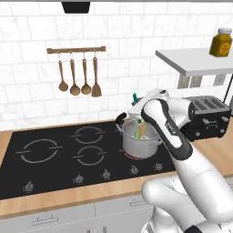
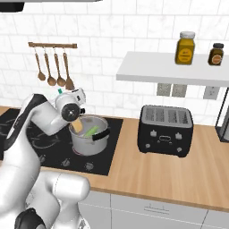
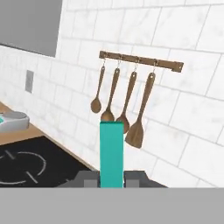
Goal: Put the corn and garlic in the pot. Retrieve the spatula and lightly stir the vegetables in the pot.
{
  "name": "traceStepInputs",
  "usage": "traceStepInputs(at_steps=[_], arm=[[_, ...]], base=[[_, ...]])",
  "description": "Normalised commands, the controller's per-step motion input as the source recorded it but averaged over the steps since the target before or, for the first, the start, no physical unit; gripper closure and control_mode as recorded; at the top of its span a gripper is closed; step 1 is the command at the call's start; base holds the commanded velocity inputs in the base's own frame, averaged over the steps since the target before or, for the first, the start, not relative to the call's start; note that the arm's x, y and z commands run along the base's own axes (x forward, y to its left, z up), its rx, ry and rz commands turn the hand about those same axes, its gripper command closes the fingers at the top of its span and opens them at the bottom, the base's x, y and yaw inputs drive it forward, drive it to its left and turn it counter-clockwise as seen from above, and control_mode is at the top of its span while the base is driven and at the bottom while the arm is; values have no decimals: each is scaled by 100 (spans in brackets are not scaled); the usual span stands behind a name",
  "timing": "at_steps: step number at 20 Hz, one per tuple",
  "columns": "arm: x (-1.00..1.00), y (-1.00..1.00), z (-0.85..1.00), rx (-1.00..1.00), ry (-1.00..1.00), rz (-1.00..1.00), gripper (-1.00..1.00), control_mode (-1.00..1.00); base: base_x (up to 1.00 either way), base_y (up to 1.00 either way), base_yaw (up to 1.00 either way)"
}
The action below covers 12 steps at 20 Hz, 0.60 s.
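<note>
The steel pot stands on the right front burner of the black cooktop. My gripper is shut on the spatula's teal handle, which rises straight between the fingertips. In the right base view the hand hangs over the pot's left rim, with the handle's end poking out above it. The yellow-orange blade reaches down into the pot. The corn lies inside beside the blade. The garlic is hidden inside the pot.
A black toaster sits on the wooden counter to the right of the pot. A rail of brown wooden utensils hangs on the tiled wall. A white shelf with jars is up at the right.
</note>
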Motion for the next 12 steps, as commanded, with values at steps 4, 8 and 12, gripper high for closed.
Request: traceStepInputs(at_steps=[4, 8, 12], arm=[[1, 0, 92, 1, 0, -9, 100, -100], [-49, -20, 54, 0, 4, -15, 100, -100], [-61, -30, -15, 0, 14, -16, 100, -100]], base=[[0, 0, 0], [0, 0, 0], [0, 0, 0]])
